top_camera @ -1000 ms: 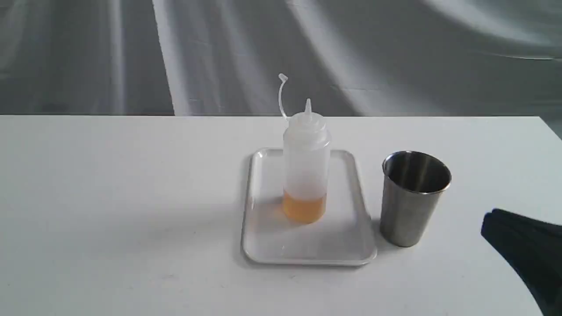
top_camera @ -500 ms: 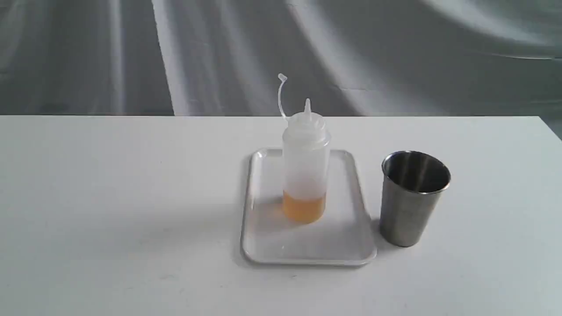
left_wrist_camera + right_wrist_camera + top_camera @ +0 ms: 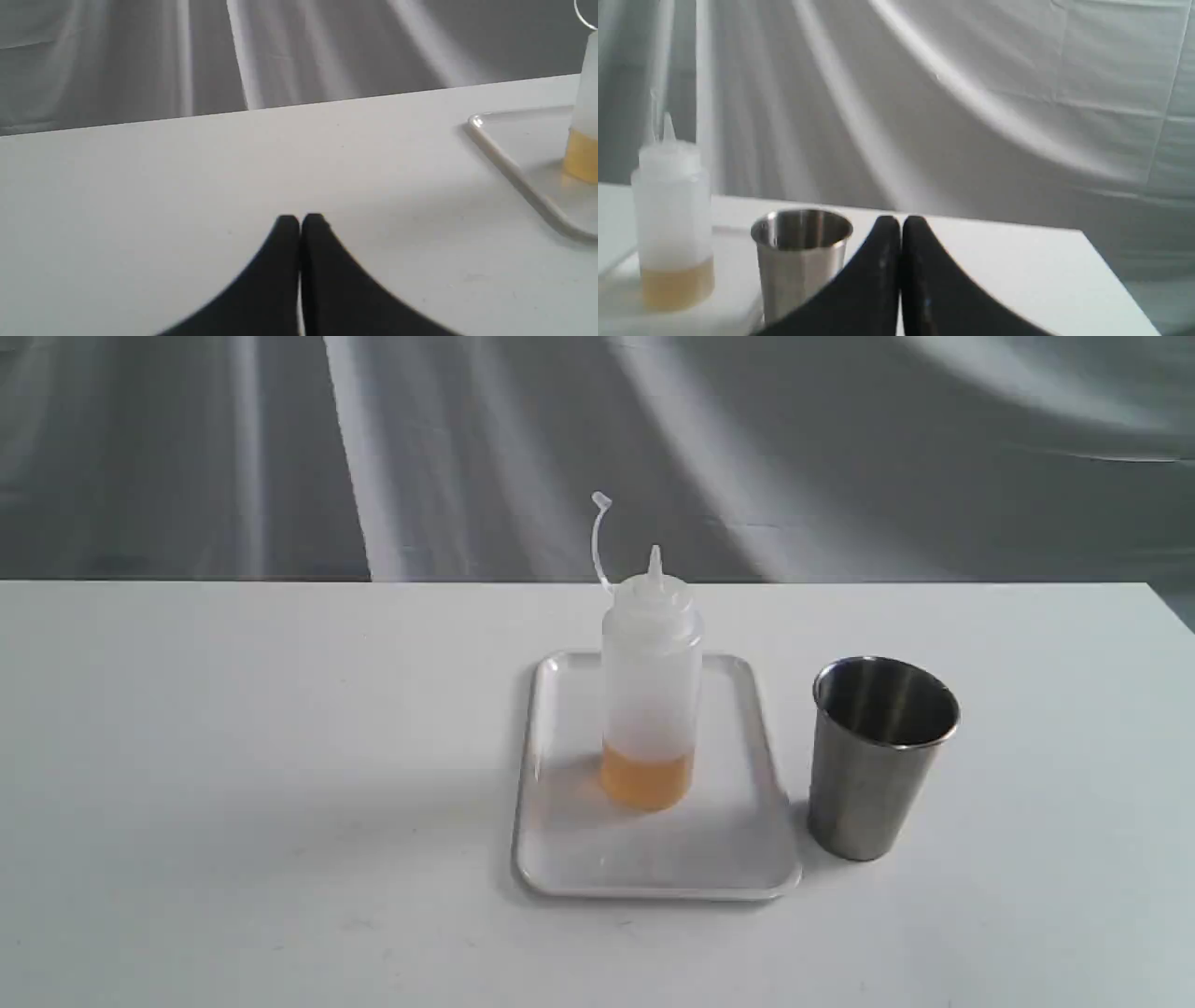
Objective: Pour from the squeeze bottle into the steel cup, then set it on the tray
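Exterior view: The squeeze bottle (image 3: 651, 691) stands upright at the centre of the frame, near the middle of the tray (image 3: 653, 873). A band of amber liquid sits at its base, and its thin cap strap curls up beside the nozzle. The steel cup (image 3: 878, 761) stands upright right of centre on the white table (image 3: 233, 756), just beside the tray's right edge and apart from the bottle. A creased grey cloth backdrop (image 3: 840, 457) fills the upper third of the frame.

Left wrist view: The left gripper (image 3: 299, 221) hangs over bare tabletop, its two black fingers pressed together with only a hairline seam between them and nothing in their grasp. One rounded corner of the tray and the amber foot of the bottle show well apart from the fingertips.

Right wrist view: The right gripper (image 3: 900, 221) is likewise pinched closed and holds nothing. The cup stands near its fingertips without touching them, with the bottle on the tray to the left of the cup.
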Robot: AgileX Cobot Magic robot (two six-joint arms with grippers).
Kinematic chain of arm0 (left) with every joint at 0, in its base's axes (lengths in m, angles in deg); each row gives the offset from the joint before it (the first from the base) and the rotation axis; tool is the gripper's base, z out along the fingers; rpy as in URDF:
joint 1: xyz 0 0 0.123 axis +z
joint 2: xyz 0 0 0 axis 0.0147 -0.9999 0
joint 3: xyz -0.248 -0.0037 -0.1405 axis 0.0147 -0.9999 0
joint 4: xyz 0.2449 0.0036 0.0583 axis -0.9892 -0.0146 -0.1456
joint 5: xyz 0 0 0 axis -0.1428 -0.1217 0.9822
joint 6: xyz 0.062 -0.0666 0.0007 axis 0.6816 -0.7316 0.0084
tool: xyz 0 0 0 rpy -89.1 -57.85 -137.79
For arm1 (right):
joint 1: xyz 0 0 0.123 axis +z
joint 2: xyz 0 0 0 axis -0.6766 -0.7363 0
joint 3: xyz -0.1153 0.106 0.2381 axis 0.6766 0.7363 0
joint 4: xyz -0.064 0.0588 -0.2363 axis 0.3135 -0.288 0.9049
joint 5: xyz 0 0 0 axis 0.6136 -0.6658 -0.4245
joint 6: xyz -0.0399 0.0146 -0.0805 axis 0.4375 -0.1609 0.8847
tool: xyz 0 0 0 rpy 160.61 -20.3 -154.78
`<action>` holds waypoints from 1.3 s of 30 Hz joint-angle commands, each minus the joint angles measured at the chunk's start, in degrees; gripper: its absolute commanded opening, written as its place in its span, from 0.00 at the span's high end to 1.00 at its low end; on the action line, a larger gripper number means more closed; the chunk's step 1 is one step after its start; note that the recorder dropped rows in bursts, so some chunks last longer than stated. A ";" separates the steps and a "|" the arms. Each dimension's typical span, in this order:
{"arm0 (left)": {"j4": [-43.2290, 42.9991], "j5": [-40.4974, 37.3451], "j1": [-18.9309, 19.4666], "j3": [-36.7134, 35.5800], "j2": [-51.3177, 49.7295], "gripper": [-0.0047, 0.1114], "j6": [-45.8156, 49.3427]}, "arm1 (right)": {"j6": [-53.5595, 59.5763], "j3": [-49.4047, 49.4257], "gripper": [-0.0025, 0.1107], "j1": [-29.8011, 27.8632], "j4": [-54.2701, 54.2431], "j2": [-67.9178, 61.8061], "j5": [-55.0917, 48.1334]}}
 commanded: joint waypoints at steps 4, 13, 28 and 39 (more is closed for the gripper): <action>0.04 0.39 -0.33 -0.25 0.15 0.96 -0.07 | 0.03 0.20 0.98 -0.32 1.11 0.37 -15.50; 0.04 0.39 -0.33 -0.25 0.15 0.96 -0.07 | -0.08 0.20 0.98 -0.32 1.10 0.37 -15.50; 0.04 0.39 -0.33 -0.25 0.15 0.96 -0.20 | -0.30 0.20 0.98 -0.32 1.10 0.37 -15.50; 0.04 0.39 -0.33 -0.25 0.15 0.96 -0.20 | -0.27 0.20 0.98 -0.32 1.13 0.37 -15.50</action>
